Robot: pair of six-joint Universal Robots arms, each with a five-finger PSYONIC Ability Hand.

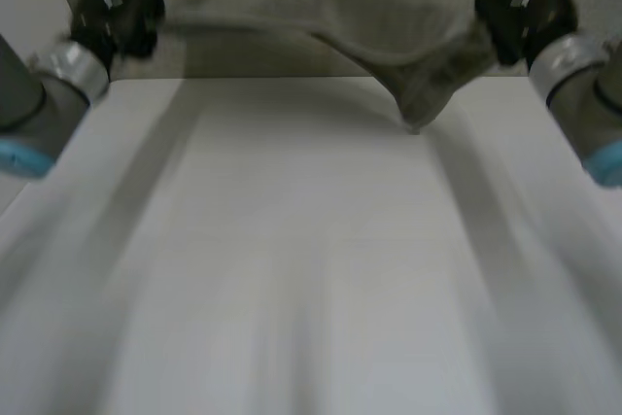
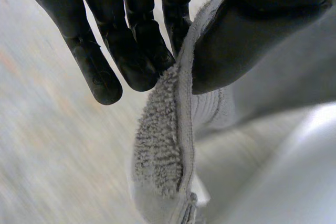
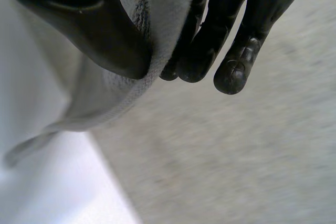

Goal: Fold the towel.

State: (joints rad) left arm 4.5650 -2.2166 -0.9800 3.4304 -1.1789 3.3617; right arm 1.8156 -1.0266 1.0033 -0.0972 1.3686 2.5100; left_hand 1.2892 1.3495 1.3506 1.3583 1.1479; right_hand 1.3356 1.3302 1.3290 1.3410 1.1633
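Fingers (image 2: 100, 72): left hand (image 1: 119, 15), right hand (image 1: 525, 12) clamped on towel (image 1: 418, 85) ends | middle sags over table (image 1: 292, 240) edge

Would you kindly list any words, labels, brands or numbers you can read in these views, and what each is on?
None: no text is readable on the towel, the left hand, the right hand or the white table.
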